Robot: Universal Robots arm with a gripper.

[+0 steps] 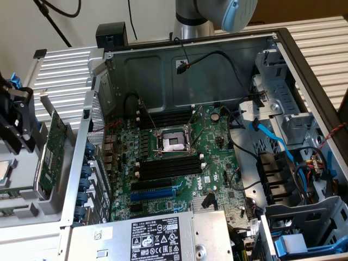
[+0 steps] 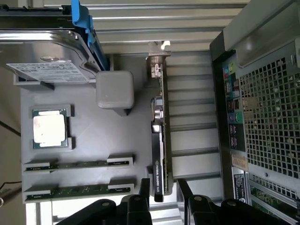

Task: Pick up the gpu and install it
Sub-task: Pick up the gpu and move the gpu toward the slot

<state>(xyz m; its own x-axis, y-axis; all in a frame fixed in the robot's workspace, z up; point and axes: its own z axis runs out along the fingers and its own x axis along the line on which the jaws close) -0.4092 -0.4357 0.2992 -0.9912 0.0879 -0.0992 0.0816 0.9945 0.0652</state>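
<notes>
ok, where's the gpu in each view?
Exterior view: gpu at the exterior view's left, on edge in the gray tray, beside the perforated rear grille.
Wrist view: gpu on edge, between gray tray and perforated rear grille.
Shared landmark: that grille.

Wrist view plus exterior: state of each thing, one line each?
gpu: on edge in the grey tray, not lifted.
gripper: open, above the gpu's end.
computer case: side open.
blue expansion slot: empty.
CPU: lying in a tray pocket.
</notes>
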